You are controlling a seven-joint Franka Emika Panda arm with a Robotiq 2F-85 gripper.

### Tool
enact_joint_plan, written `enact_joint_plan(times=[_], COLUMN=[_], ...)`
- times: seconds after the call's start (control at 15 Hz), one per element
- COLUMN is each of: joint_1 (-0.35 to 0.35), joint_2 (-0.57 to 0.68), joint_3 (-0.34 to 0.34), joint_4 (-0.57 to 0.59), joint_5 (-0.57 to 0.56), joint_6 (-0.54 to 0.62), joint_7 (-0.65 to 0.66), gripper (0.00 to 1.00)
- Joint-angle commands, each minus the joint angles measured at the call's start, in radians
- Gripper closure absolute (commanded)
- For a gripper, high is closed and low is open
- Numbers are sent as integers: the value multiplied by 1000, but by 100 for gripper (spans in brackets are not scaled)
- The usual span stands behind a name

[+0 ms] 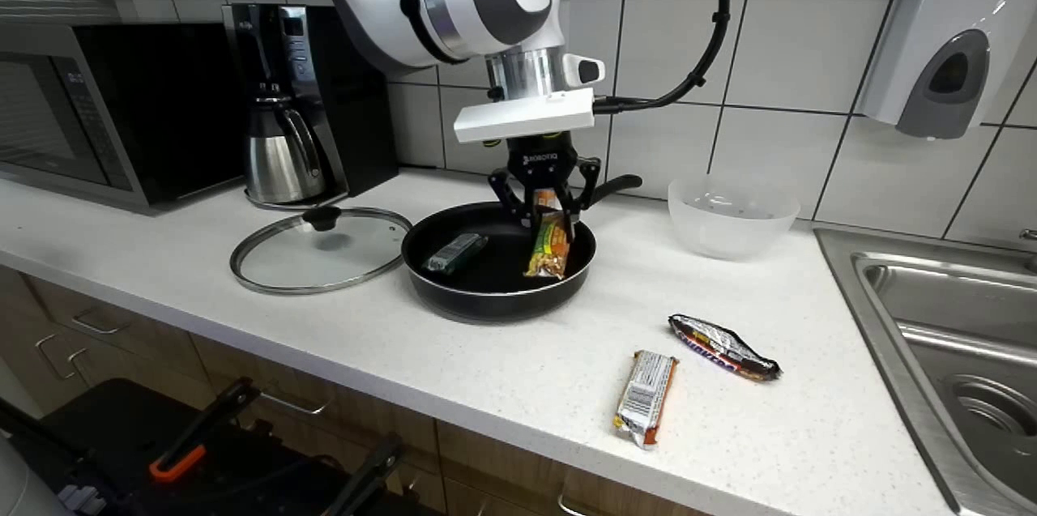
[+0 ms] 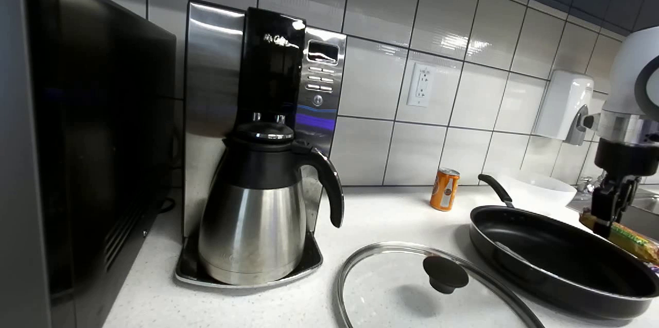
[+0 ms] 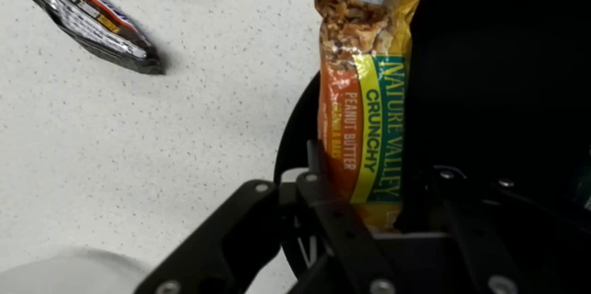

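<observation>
Pinching rect. bar (image 3: 363, 109) (v. glossy)

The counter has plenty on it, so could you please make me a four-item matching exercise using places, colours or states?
1. granola bar
2. lid
3. small can
4. carafe

A. orange, upright on the counter
B. on the base of the coffee maker
C. held by the end effector
D. see-through, with a black knob

Pairs: 1-C; 2-D; 3-A; 4-B
</observation>
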Motion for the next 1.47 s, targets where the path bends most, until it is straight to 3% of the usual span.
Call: enact_joint_plan(times=[0.0,0.73,1.4], joint_1=[17,85,118], joint_2=[56,196,310], joint_3=[38,112,123], joint_4=[75,200,274], joint_5=[42,96,96], joint_6=[-51,-96,-89], joint_7=[19,57,125], gripper=[84,84,84])
